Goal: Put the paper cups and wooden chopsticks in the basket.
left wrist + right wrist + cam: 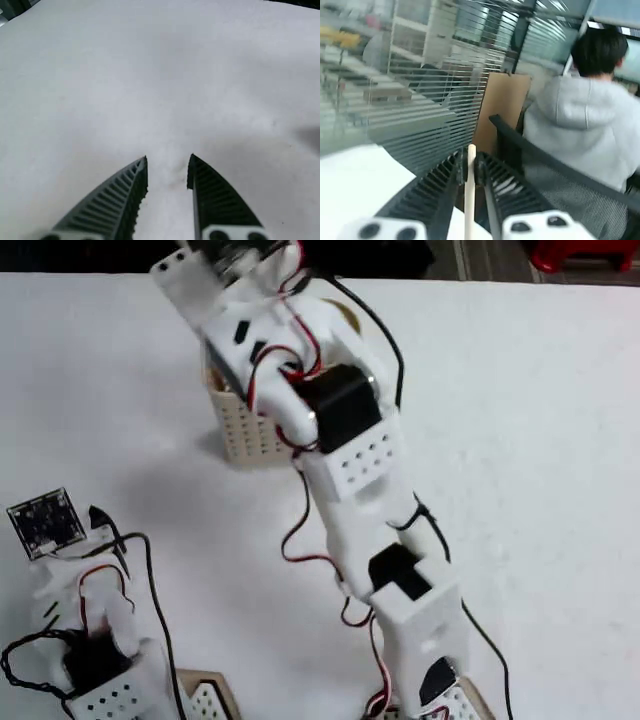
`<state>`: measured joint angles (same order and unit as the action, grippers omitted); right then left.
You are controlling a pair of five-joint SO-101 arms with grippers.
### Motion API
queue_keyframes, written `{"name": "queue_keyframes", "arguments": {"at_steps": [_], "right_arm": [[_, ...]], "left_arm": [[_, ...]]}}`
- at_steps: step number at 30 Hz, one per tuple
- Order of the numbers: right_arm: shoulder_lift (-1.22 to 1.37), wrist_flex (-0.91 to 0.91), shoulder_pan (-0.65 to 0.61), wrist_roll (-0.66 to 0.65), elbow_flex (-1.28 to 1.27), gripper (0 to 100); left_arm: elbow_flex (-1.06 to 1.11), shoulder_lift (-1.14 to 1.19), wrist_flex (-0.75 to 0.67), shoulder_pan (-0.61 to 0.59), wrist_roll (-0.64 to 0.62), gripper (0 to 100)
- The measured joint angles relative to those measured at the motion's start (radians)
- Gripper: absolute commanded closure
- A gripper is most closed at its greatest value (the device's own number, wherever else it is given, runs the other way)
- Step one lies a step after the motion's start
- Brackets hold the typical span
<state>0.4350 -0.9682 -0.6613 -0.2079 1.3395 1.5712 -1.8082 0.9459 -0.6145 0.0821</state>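
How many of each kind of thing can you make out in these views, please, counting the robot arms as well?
Basket: 1
Wooden chopstick: 1, held in the right gripper
Robot arms: 2, one ending in the open left gripper
Total: 4

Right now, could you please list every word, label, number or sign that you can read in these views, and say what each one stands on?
No text can be read in any view.
Small black circuit board: pale specks, too small to read.
Brown cardboard sheet: no print visible.
Cream perforated plastic basket: no label visible.
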Motion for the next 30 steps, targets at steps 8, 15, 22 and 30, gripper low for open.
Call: {"name": "queue_keyframes", "arguments": {"at_steps": [8, 15, 22, 30], "right_arm": [[0.002, 0.000, 0.028, 0.058, 0.000, 96.8], [0.002, -0.032, 0.028, 0.066, 0.000, 85.0], [0.003, -0.098, 0.028, 0.066, 0.009, 92.2], [-0.014, -0.316, 0.037, 0.066, 0.121, 98.1]], "left_arm": [[0.000, 0.000, 0.000, 0.000, 0.000, 85], [0.000, 0.000, 0.000, 0.000, 0.000, 85], [0.000, 0.000, 0.000, 0.000, 0.000, 85], [0.000, 0.000, 0.000, 0.000, 0.000, 85]]}}
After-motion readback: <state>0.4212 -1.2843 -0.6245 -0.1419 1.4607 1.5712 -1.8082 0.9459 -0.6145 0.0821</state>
